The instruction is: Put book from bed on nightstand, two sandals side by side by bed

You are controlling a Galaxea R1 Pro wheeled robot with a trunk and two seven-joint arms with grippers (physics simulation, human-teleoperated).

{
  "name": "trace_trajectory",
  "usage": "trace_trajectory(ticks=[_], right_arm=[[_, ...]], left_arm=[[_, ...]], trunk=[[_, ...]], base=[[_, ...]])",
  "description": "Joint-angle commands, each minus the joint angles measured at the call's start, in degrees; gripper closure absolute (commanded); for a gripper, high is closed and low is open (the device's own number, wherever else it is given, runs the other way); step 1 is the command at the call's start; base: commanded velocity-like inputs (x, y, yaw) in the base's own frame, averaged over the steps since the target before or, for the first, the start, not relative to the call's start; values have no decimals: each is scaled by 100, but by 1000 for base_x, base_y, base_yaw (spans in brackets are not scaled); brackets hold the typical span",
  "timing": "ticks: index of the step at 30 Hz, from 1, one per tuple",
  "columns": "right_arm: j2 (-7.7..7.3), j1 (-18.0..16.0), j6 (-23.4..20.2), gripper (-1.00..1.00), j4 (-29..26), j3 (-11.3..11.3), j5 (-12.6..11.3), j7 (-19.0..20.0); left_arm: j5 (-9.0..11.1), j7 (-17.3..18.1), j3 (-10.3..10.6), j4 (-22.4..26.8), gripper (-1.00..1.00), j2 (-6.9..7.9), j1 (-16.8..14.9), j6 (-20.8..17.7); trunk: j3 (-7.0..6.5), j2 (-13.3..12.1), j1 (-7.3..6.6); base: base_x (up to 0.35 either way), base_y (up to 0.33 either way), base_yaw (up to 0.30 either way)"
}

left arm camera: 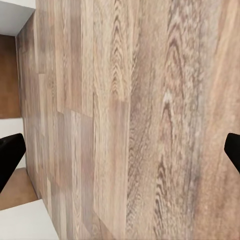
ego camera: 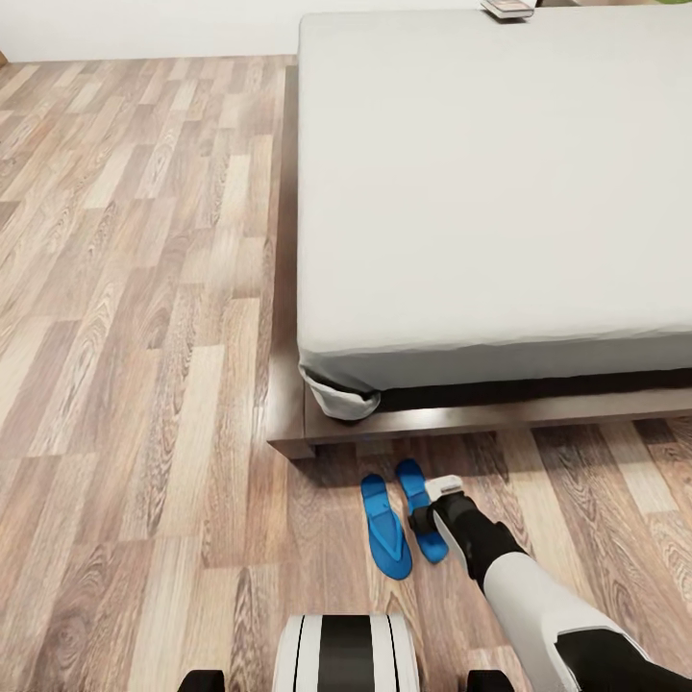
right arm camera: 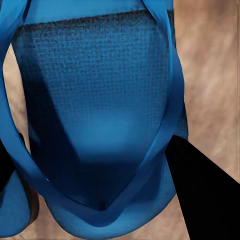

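Here the right gripper sits low over the right sandal, its fingers straddling the strap; whether they pinch it I cannot tell. The left sandal lies just beside, near the bed frame. A careless lift could drag the strap and skew the pair. The left gripper hangs spread above bare floor. The book is cut off at the bed's far edge.
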State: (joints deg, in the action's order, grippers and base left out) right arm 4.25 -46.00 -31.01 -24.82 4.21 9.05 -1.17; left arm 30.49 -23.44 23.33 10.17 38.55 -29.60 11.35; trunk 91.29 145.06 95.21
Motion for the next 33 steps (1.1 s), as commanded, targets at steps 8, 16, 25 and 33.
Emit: trace_trajectory(ticks=[8,16,25,33], right_arm=[[5,-136,-37,100,144,28,18,-23],[6,-154,-37,100,181,28,18,-23],[6,-164,-37,100,183,28,18,-23],[15,-194,-37,100,187,27,18,-23]], left_arm=[[51,-21,49,3,-100,3,-1,16],[42,-21,51,3,-100,3,-1,16],[36,-21,51,2,-100,8,-1,16],[36,-21,56,3,-100,12,3,16]], trunk=[[70,5,7],[158,11,17],[203,13,22],[203,13,22]], base=[[0,0,0],[0,0,0],[0,0,0],[0,0,0]])
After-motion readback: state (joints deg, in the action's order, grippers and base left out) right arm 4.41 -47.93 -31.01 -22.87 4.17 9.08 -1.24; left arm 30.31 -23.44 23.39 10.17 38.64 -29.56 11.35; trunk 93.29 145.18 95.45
